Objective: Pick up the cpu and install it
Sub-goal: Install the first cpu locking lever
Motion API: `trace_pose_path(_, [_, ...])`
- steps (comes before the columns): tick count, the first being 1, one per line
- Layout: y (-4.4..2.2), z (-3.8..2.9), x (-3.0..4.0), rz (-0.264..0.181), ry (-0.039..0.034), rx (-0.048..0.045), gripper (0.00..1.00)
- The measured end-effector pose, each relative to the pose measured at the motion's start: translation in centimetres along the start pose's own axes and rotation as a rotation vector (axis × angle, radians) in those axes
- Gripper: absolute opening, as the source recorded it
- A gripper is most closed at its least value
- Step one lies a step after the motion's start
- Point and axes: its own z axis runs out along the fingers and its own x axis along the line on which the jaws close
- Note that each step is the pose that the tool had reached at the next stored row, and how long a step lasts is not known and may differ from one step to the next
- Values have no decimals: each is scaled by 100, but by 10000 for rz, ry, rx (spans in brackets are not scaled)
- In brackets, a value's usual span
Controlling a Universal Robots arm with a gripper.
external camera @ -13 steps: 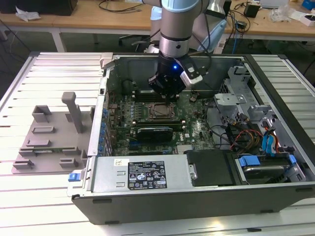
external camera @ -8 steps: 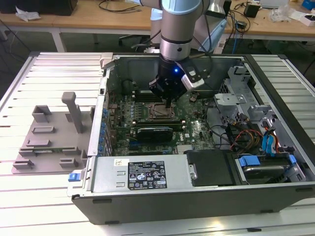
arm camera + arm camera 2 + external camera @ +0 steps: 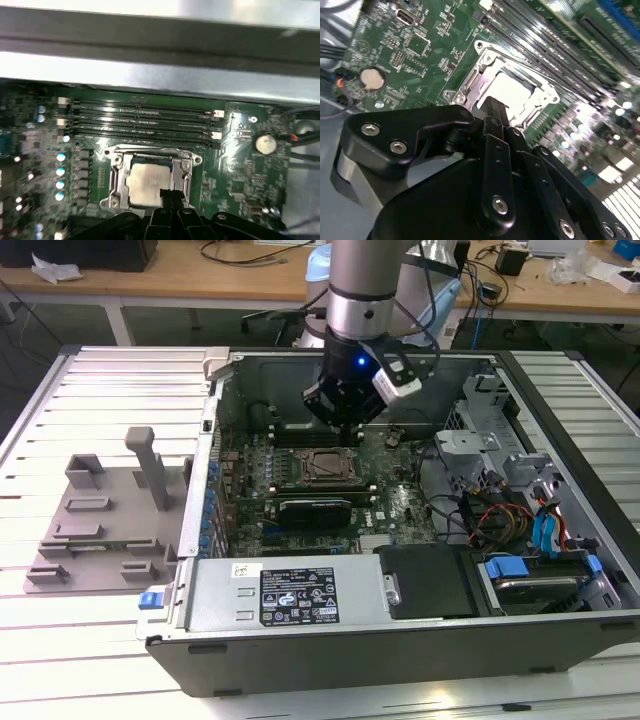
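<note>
**Chip seated in socket, gripper just above it**

The cpu (image 3: 148, 184) lies flat inside the metal socket frame (image 3: 116, 172) on the green motherboard (image 3: 245, 175). In the second wrist view the cpu (image 3: 512, 90) shows as a pale square framed by the same socket frame (image 3: 485, 62). In the exterior view the socket frame (image 3: 322, 467) sits mid-board inside the open computer case (image 3: 400, 640).

The gripper (image 3: 170, 196) hangs right over the near edge of the chip, its black fingers (image 3: 495, 112) pressed together with no gap between them and nothing held. Cannot tell whether the tips touch the chip or the frame. In the exterior view the gripper (image 3: 345, 410) is low inside the case, just behind the socket, with a blue light on the wrist.

Beside the socket run long memory slots (image 3: 145, 120). A round coin battery (image 3: 265, 144) sits on the board well apart from the socket, also seen in the second wrist view (image 3: 372, 78).

To the exterior view's left of the case, a grey tray (image 3: 95, 530) with raised blocks rests on the slatted white table (image 3: 60, 640).
</note>
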Motion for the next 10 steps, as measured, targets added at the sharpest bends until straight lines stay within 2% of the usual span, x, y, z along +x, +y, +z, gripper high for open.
trace_pose_path(1, [-9, -126, 1, 0, 3, 31, 11])
trace_pose_path(2, [-11, -161, 1, 0, 2, 34, 11])
trace_pose_path(10, [-11, -169, 2, 0, 2, 34, 11])
